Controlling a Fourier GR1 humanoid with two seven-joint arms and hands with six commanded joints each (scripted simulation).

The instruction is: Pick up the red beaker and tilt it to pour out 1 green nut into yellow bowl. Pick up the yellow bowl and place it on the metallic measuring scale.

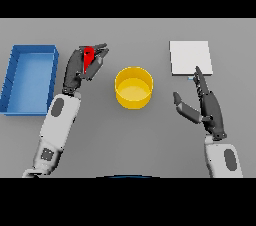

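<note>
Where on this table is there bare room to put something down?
Bare table lies in front of the bowl, between the arms, and behind it, between beaker and scale. It is crowded where the left hand grips the beaker near the blue tray, and around the right hand by the scale.

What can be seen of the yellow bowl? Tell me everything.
The yellow bowl is a round, straight-walled container of plain, smooth yellow, plastic by its look. It stands upright on the grey table, near the middle, open at the top. Its inside looks paler at the bottom, and no green nut shows in it. Nothing touches it: the left hand, curled round the red beaker, is beside it on the left, and the open right hand is apart on the right.
</note>
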